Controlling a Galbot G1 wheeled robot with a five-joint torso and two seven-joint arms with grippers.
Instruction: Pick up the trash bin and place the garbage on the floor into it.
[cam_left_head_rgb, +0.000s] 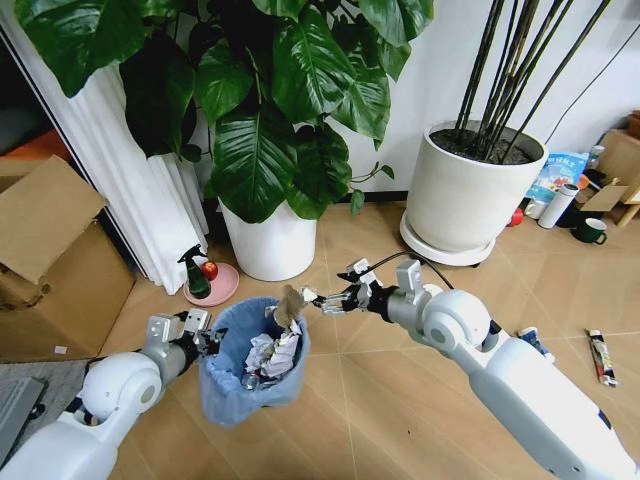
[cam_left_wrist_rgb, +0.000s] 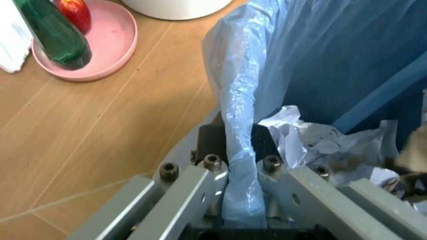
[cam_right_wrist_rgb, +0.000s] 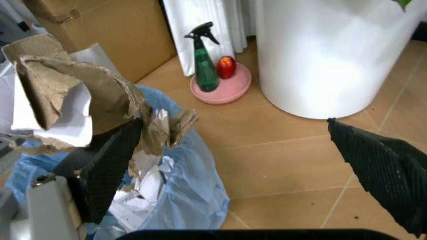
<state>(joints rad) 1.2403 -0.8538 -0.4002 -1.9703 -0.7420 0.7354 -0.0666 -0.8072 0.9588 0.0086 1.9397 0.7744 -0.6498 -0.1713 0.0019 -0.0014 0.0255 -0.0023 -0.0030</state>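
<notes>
Head view: your left gripper (cam_left_head_rgb: 203, 338) is clamped on the near-left rim of the bin (cam_left_head_rgb: 250, 372), which it holds off the floor (cam_left_head_rgb: 400, 380), the blue bag (cam_left_head_rgb: 228, 395) hanging down below it. White paper wads (cam_left_head_rgb: 272, 357) lie inside the bin. Your right gripper (cam_left_head_rgb: 312, 299) reaches in from the right, just above the bin's far rim, with a torn brown cardboard scrap (cam_left_head_rgb: 289, 305) at its tips over the opening. More litter lies on the floor well to the right: a thin tube (cam_left_head_rgb: 602, 357) and a blue-white wrapper (cam_left_head_rgb: 532, 343) beside the right arm. A pink dish (cam_left_head_rgb: 212, 285) with a green spray bottle (cam_left_head_rgb: 195, 274) sits beside the white plant pot (cam_left_head_rgb: 270, 243). Left wrist view: the fingers (cam_left_wrist_rgb: 200, 192) are closed on the bag-covered rim (cam_left_wrist_rgb: 240, 150), crumpled paper (cam_left_wrist_rgb: 320, 145) inside the bin. Right wrist view: the jaws stand wide apart; the scrap (cam_right_wrist_rgb: 80, 95), brown card with white paper, rests against one black pad (cam_right_wrist_rgb: 110, 167), the other pad (cam_right_wrist_rgb: 383, 172) well clear of it. It hangs right above the bin's open mouth (cam_right_wrist_rgb: 180, 190).
</notes>
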